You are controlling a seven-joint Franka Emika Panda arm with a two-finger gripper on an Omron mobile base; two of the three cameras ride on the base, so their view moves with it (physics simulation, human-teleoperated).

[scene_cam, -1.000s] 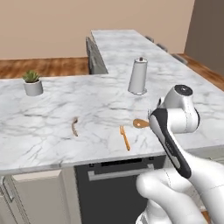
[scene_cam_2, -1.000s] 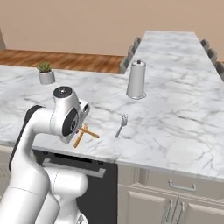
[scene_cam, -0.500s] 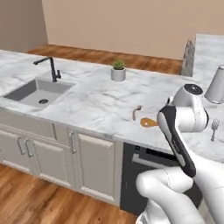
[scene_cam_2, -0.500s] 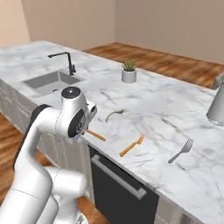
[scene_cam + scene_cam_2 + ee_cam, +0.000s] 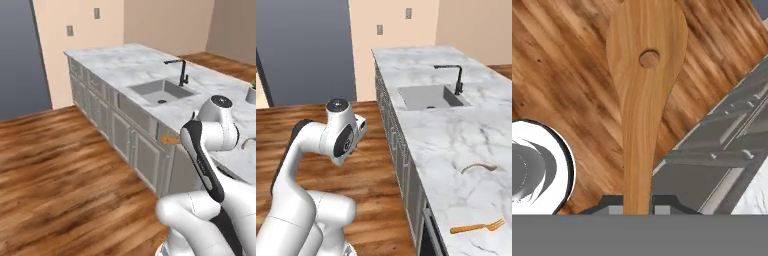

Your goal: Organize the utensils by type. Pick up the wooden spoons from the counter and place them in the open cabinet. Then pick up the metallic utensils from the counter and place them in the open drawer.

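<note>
Fingers (image 5: pixel 612 201) clamped on orange-brown wooden spoon (image 5: pixel 643 95) handle, bowl sticking out ahead over wood floor (image 5: pixel 557 75), beside base cabinets (image 5: pixel 722 150); copper fork (image 5: pixel 477 227) on marble counter (image 5: pixel 446 145).

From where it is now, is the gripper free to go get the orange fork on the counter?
Probably not. The gripper is shut on the orange-brown wooden spoon out over the floor, while the shiny orange-copper fork lies on the white marble counter, well off to the side.

Table (image 5: pixel 446 135): white marble, right of the right base frame.
On it: orange-copper fork (image 5: pixel 477 227), lower right; curved utensil (image 5: pixel 478 167) above it.
</note>
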